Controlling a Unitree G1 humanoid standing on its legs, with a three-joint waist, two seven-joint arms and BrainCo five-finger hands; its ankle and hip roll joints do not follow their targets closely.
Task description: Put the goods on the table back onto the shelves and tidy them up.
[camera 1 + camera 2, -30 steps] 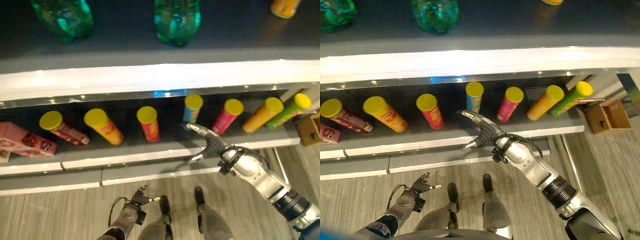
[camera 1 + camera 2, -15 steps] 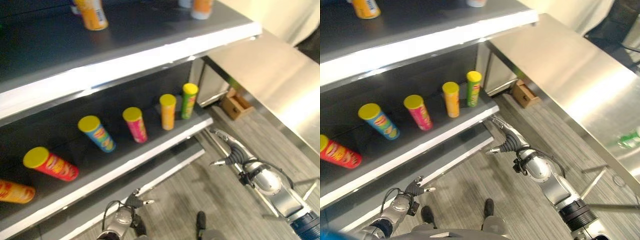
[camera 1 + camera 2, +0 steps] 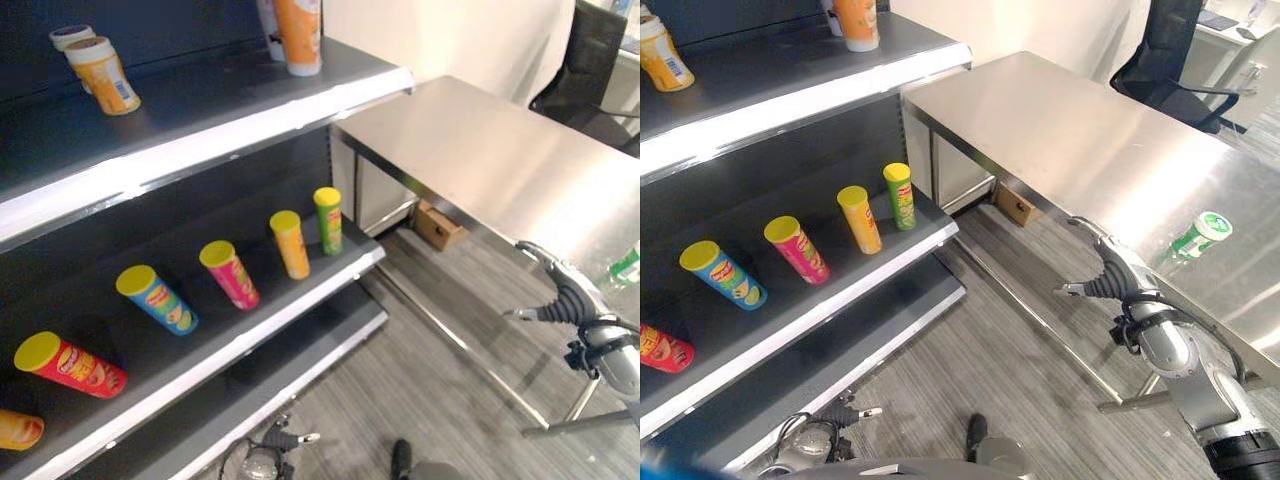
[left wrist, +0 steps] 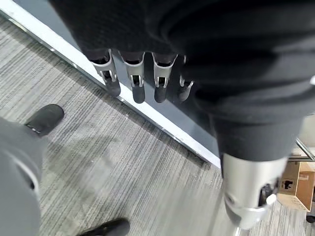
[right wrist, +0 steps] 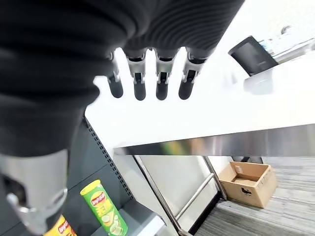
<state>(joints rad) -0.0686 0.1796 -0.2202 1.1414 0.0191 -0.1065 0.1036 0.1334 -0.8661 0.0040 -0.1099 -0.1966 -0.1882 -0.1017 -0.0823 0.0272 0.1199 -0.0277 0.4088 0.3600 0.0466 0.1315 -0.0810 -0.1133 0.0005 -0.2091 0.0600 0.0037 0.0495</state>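
A green bottle (image 3: 1196, 236) with a white cap stands on the steel table (image 3: 1060, 120), to the right of the shelves. My right hand (image 3: 1118, 285) hangs open in front of the table's near edge, left of the bottle and apart from it, its fingers (image 5: 147, 81) straight and holding nothing. Low by the floor, my left hand (image 3: 830, 415) is open too, fingers (image 4: 138, 83) straight above the shelf's base. Several chip cans stand on the lower shelf (image 3: 250, 330), among them a blue one (image 3: 158, 298), a pink one (image 3: 230, 274) and a green one (image 3: 329, 218).
Orange bottles (image 3: 103, 73) stand on the upper shelf (image 3: 200, 130). A cardboard box (image 3: 437, 224) sits on the floor under the table. A black office chair (image 3: 1170, 60) stands behind the table. Grey plank floor lies between the shelves and the table.
The camera has swung right, from the shelves to the steel table. My right hand has left the lower shelf's edge and now hangs by the table, still open.
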